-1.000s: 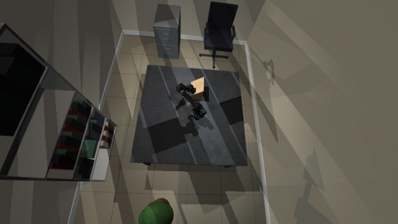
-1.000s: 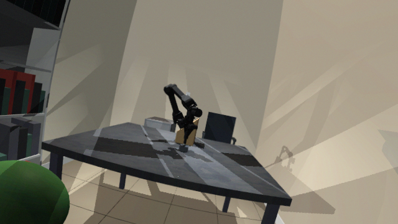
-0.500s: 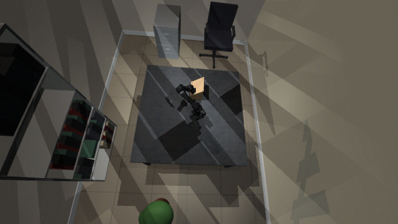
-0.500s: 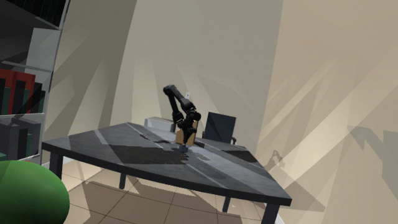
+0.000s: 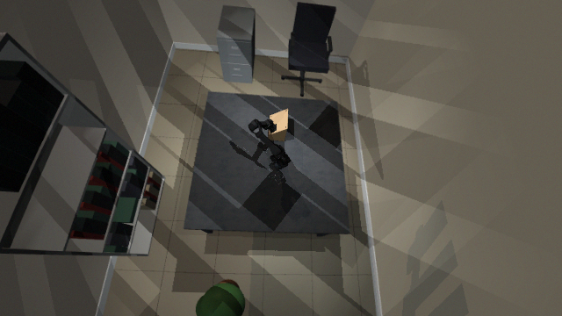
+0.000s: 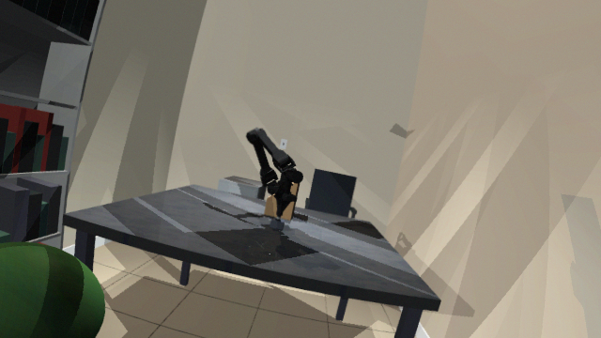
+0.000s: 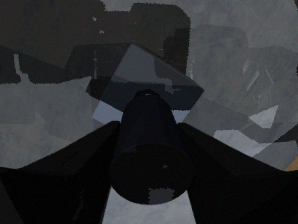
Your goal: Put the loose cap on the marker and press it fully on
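The dark navy cap [image 7: 151, 172] is between the fingers in the wrist view, its broad round end towards the camera. My gripper [image 5: 279, 165] [image 6: 280, 217] [image 7: 148, 129] is shut on the cap, directly above the blue-grey holder block [image 6: 276, 224] [image 7: 137, 65]. The cap's narrow far end overlaps the block in the wrist view. The marker's body cannot be made out there; the cap hides where it stands. Whether the cap is fully seated cannot be told. In the top and exterior views the cap and marker are too small and dark to make out.
A tan wooden block [image 5: 279, 123] [image 6: 270, 207] stands at the arm's base on the dark table [image 5: 215, 193] [image 6: 150, 239]. A chair [image 5: 309, 44] [image 6: 331, 192] and a grey cabinet [image 5: 237, 57] stand behind the table. Shelves stand at the left.
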Robot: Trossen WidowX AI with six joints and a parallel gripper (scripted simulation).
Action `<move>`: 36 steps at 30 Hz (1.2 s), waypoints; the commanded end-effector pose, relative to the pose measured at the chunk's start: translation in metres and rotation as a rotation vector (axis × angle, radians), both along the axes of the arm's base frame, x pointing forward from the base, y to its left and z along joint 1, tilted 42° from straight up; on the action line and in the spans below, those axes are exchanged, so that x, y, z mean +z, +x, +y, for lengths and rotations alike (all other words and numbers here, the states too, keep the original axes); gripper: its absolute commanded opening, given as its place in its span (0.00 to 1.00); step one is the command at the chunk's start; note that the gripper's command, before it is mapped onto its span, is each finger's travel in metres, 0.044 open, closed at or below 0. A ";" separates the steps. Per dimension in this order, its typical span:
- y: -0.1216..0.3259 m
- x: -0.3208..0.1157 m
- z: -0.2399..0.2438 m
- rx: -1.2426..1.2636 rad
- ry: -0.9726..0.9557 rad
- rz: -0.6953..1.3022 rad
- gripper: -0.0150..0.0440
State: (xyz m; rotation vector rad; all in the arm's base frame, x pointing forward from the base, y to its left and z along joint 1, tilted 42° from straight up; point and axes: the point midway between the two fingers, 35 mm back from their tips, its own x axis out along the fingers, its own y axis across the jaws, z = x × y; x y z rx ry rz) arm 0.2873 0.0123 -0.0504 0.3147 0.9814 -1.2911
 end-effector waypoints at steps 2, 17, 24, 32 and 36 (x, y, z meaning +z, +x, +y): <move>0.000 0.000 0.000 0.000 0.000 0.000 0.43; 0.000 0.000 0.000 0.000 0.000 0.000 1.00; 0.003 0.056 0.050 0.000 0.003 0.001 1.00; 0.003 0.055 0.049 0.109 0.009 0.095 0.87; 0.003 0.053 0.047 0.403 0.024 0.351 0.69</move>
